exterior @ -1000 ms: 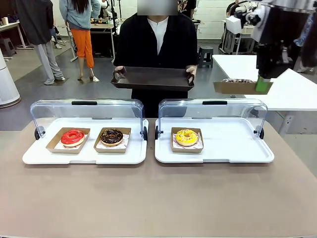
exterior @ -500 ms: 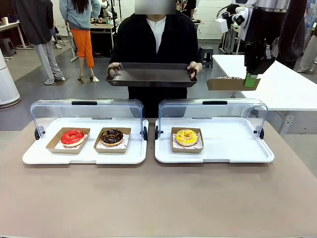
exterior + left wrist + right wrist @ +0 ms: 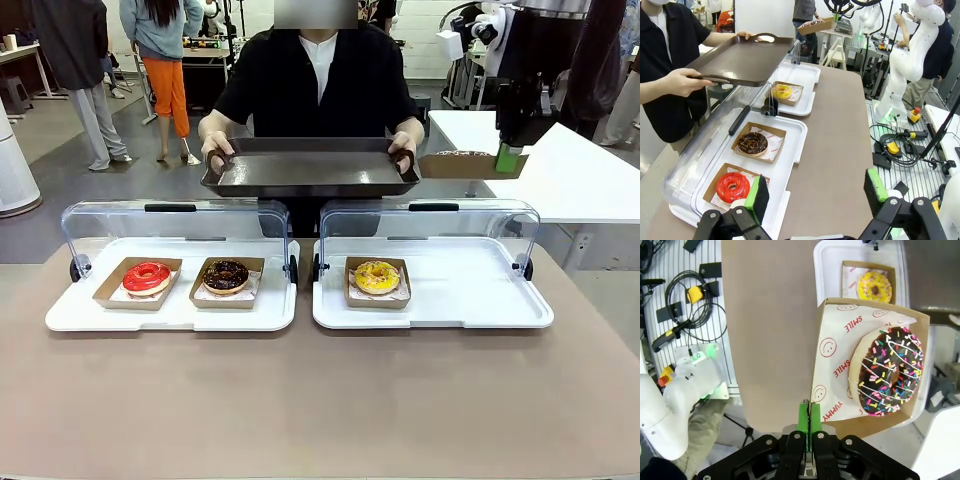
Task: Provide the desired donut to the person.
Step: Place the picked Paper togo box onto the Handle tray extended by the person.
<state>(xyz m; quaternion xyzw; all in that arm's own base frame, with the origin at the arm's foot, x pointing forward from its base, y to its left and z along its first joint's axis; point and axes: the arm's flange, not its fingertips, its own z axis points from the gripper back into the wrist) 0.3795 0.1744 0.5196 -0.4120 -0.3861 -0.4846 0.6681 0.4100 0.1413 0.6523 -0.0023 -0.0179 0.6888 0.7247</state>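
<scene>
My right gripper [image 3: 509, 157] hangs high at the far right, shut on the edge of a brown carton [image 3: 462, 165] just right of the dark tray. In the right wrist view the green pads [image 3: 802, 416] pinch the rim of this carton [image 3: 837, 365], which holds a chocolate donut with coloured sprinkles [image 3: 887, 371]. The person [image 3: 317, 85] in the black shirt holds a dark tray [image 3: 310, 170] in both hands over the far edge of the table. My left gripper [image 3: 816, 190] is open and holds nothing, high above the table's left end beside the red donut [image 3: 733, 186].
Two white trays with raised clear lids stand on the table. The left tray [image 3: 170, 312] holds a red donut [image 3: 147, 276] and a chocolate donut [image 3: 226, 275]. The right tray [image 3: 470, 300] holds a yellow donut [image 3: 377, 276]. A white table [image 3: 590, 180] stands at the far right.
The person has brought the dark tray lower and nearer. My right gripper has carried the carton left and slightly up, close to the tray's right handle.
</scene>
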